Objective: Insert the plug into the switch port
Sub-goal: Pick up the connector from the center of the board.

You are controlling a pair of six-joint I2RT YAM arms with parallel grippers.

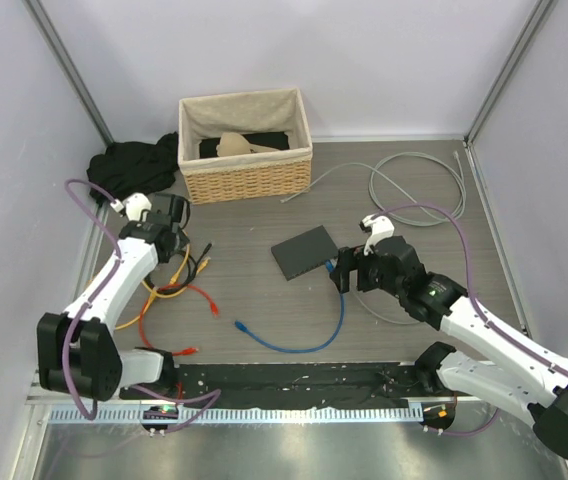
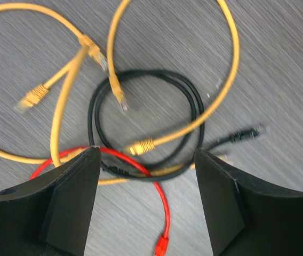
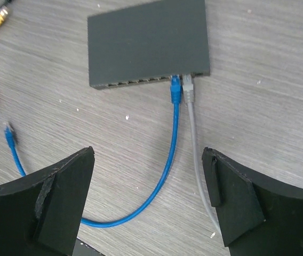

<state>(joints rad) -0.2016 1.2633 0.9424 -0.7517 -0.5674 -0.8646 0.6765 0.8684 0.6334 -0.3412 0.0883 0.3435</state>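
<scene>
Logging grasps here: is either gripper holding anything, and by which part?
Nothing is held. The left gripper is open above the loose cables; the right gripper is open, back from the switch.

The grey wood-grain table [image 1: 264, 290] carries the switch [image 1: 304, 252], a wicker basket [image 1: 247, 178], black cloth [image 1: 129, 165] and loose cables [image 1: 169, 291].

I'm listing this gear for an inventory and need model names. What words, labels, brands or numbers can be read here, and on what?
No text can be read in any view.
The switch has a plain matte top with no print showing.
The blue cable and grey cable plugged into it show no legible print.
The wicker basket shows no label.
The yellow cables are blurred, so any print is unreadable.
</scene>
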